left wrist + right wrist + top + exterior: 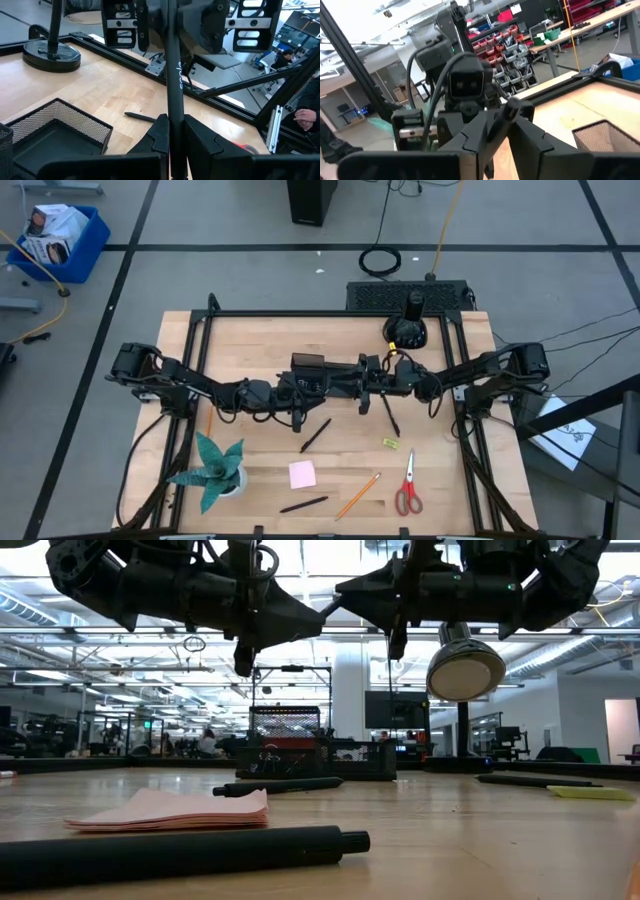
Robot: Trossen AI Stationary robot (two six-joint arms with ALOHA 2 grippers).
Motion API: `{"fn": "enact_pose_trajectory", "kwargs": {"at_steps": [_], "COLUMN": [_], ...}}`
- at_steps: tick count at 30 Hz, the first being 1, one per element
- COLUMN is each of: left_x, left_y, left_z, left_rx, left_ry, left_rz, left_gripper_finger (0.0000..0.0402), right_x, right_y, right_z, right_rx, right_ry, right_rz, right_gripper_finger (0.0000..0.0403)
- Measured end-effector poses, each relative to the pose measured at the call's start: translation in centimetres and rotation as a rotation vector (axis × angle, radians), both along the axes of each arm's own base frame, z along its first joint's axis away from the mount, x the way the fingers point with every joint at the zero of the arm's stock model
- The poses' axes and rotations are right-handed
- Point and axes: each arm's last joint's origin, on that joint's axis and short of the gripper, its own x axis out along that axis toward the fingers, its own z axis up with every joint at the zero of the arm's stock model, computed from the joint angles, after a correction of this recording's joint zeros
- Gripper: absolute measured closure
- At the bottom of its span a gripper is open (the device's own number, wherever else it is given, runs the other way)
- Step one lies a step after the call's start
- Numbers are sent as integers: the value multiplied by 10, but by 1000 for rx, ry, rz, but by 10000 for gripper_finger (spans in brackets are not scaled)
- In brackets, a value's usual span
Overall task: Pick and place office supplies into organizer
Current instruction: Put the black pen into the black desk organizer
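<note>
Black pen (175, 75) is about level, pinched in the left gripper (172, 135) above the table's middle; its long axis points across toward the right gripper; the organizer (55, 130) lies just beside and below. Right gripper (502, 125) faces it closely; whether its fingers are parted I cannot tell.

- Four black pens: one (315, 435) beside the sticky pad (302, 473), one (303, 504) below it, one farther right, one (391, 416) held.
- Two pencils (358, 495).
- One scissors (408, 485).
- One plant (213, 470).

Both arms meet mid-table, left gripper (170, 137) fingers (200, 142) clamped shut.
</note>
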Motion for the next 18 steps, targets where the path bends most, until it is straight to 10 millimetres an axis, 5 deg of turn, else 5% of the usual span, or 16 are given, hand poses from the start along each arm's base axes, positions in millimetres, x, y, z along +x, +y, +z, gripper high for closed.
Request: {"fn": "enact_pose_trajectory", "kwargs": {"at_steps": [18], "left_x": [0], "left_y": [0], "left_z": [1], "left_rx": [-1], "left_ry": [-3], "left_rz": [-11], "left_gripper_finger": [363], "right_x": [0], "right_y": [0], "right_z": [3], "right_rx": [-47], "right_ry": [-31], "right_rz": [33], "right_gripper_finger": [365]}}
